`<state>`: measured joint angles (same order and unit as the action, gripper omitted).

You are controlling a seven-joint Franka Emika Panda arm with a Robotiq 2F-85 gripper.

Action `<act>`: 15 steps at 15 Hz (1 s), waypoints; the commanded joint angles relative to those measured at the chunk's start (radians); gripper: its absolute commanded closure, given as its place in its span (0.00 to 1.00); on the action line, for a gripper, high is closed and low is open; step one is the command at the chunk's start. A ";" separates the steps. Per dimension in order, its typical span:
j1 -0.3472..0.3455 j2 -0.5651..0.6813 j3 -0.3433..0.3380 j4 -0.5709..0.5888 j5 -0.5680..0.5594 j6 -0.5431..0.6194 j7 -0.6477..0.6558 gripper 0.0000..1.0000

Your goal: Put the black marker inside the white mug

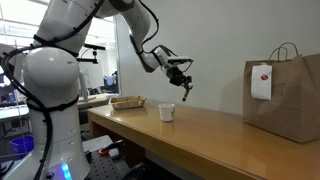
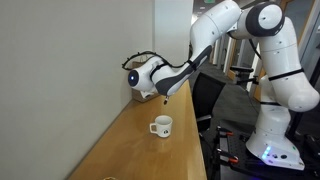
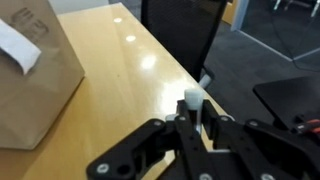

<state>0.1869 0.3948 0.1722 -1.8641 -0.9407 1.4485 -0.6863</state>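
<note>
The white mug (image 1: 167,112) stands upright on the wooden table (image 1: 200,140); it also shows in an exterior view (image 2: 162,126). My gripper (image 1: 184,82) hangs in the air above and a little beyond the mug, shut on the black marker (image 1: 186,91). The marker points down from the fingers in an exterior view (image 2: 165,100), under the gripper (image 2: 164,92). In the wrist view the marker's lighter end (image 3: 192,98) sticks out between the shut fingers (image 3: 195,115). The mug is not clearly seen in the wrist view.
A large brown paper bag (image 1: 285,95) stands on the table, also in the wrist view (image 3: 35,80). A shallow tan tray (image 1: 127,102) lies beyond the mug. A black chair (image 3: 180,30) stands beside the table edge. The robot base (image 2: 275,120) is next to the table.
</note>
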 commanded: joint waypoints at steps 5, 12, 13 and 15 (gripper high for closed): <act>0.080 -0.006 0.096 -0.033 -0.151 -0.036 -0.158 0.95; 0.100 -0.005 0.141 -0.055 -0.089 -0.047 -0.132 0.95; 0.095 -0.004 0.142 -0.060 -0.070 -0.037 -0.119 0.95; 0.082 -0.001 0.143 -0.050 -0.004 -0.024 -0.108 0.95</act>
<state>0.2865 0.4043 0.3067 -1.9149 -1.0137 1.4202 -0.8169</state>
